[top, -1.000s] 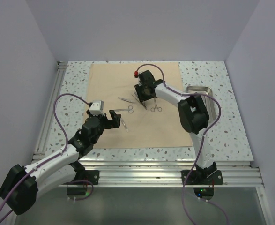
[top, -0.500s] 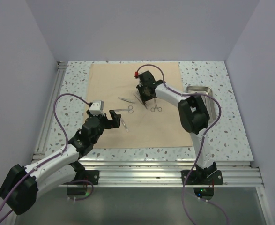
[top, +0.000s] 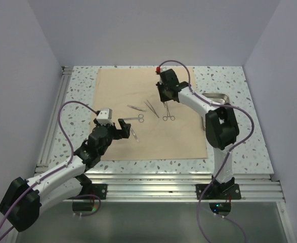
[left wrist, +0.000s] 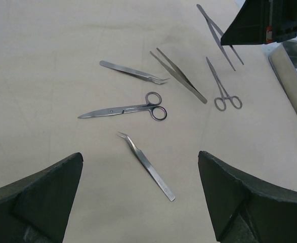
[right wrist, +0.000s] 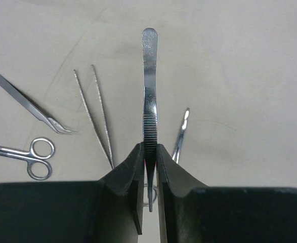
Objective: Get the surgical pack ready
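The tan cloth sheet (top: 138, 88) lies flat on the table, with the steel tray (top: 224, 101) off its right edge. On the cloth are small scissors (left wrist: 123, 109), a curved tweezer (left wrist: 145, 166), a second curved tweezer (left wrist: 130, 71), pointed forceps (left wrist: 178, 76) and ring-handled forceps (left wrist: 221, 86). My right gripper (right wrist: 149, 149) is shut on blunt forceps (right wrist: 149, 91), held above the cloth near its far right part. My left gripper (left wrist: 139, 158) hangs open over the near curved tweezer and touches nothing.
The tray (left wrist: 290, 76) shows at the right edge of the left wrist view. Speckled tabletop (top: 239, 142) surrounds the cloth. Walls close in the back and both sides. An aluminium rail (top: 153, 169) runs along the near edge.
My right gripper closed on the blunt forceps, then lifted them and moved back and to the right. The left arm has not moved.
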{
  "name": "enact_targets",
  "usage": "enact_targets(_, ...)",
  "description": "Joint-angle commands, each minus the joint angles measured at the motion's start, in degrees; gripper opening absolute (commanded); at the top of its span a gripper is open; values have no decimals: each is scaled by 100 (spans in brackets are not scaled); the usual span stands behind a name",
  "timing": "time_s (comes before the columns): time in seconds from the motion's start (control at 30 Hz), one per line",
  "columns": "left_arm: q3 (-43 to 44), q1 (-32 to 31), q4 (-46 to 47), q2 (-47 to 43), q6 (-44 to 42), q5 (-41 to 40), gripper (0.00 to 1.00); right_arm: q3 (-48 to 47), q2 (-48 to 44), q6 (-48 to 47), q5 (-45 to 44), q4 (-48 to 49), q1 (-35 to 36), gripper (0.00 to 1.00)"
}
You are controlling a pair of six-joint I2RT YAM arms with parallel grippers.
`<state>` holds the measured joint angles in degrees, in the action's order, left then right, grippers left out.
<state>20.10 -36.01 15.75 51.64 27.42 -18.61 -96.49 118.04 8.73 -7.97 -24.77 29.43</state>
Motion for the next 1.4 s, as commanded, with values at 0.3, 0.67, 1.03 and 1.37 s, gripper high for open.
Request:
enact_targets(0.3, 108, 15, 201, 4, -70, 112, 100, 1772, -2179, 58, 278, 289, -2158, 8)
enact_targets(0.67, 91, 15, 280, 83, -44, 262, 100, 2864, -2154, 112, 269, 316, -3145, 4)
enact_targets(1.03, 82, 15, 262, 40, -35, 235, 100, 2600, -1757, 94, 59, 113, -3163, 44)
enact_targets(1.37, 82, 15, 271, 74, -61, 156, 100, 2521, -2470, -100, -373, 306, -1696, 59)
